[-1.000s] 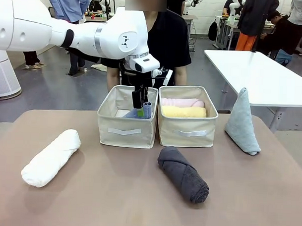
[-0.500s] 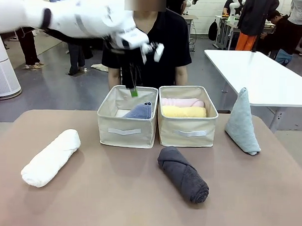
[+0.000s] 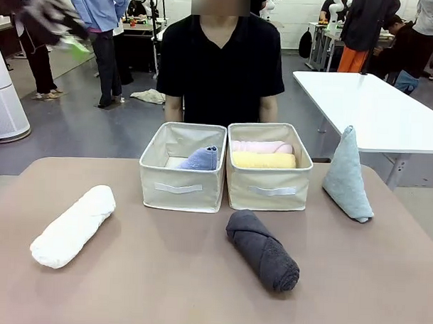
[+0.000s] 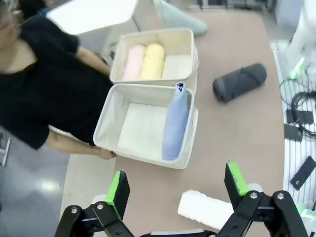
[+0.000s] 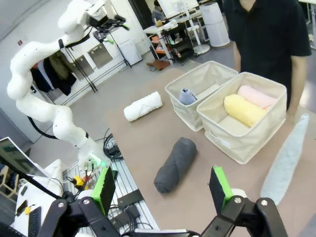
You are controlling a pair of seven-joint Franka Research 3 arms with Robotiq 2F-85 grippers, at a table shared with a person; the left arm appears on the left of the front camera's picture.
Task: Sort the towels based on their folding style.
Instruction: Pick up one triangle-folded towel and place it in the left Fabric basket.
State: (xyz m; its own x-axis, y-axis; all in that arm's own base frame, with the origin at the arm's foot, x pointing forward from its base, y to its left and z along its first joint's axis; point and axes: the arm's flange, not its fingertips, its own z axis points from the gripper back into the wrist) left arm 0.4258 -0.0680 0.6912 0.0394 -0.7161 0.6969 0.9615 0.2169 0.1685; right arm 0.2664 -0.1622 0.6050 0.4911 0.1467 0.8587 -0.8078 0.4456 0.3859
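Bare counter (image 3: 162,281) along the whole near edge and in a wide strip between the white towel (image 3: 73,226) and the dark grey towel (image 3: 262,249). Less room at the far middle: two cream bins side by side, left bin (image 3: 178,190) just beside right bin (image 3: 269,191), with a person (image 3: 221,63) standing close behind them. White towel: thick terry roll near the left edge, long axis from near-left to far-right. Dark grey towel: twisted roll just in front of the bins, long axis from far-left to near-right. Pale teal-grey towel (image 3: 347,177): folded triangle upright near the far right edge, tip up. In the right bin, pink towel (image 3: 261,146) behind yellow towel (image 3: 264,160), both rolled, touching, long axes left to right. In the left bin, lavender-blue towel (image 3: 200,159) leaning along the near wall, high end toward the right bin. Left jaws high above the counter, green pads (image 4: 117,190) wide apart, nothing between. Right jaws likewise raised and apart, pads (image 5: 104,187) gripping nothing.
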